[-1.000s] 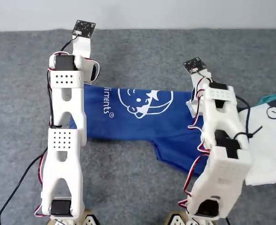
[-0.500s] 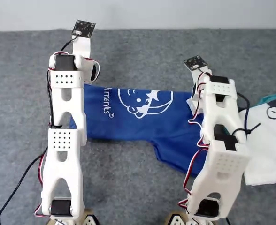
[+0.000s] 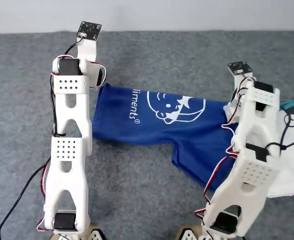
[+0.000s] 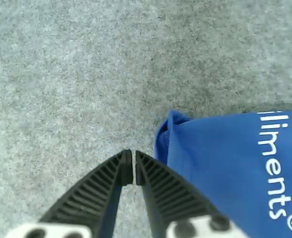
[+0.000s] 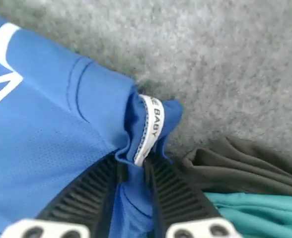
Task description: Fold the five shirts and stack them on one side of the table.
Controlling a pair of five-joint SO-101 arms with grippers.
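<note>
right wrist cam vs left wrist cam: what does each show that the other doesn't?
Right wrist: right gripper shut on the blue shirt at its collar label; dark garment and teal garment beside. Left wrist: left gripper shut, empty, beside the shirt's hem corner; white lettering. Both: blue shirt on grey carpet.

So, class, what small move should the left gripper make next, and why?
Probably open the left gripper and shift it onto the blue shirt at its corner: it sits shut and empty beside that corner, while the right gripper already pinches the collar.
</note>
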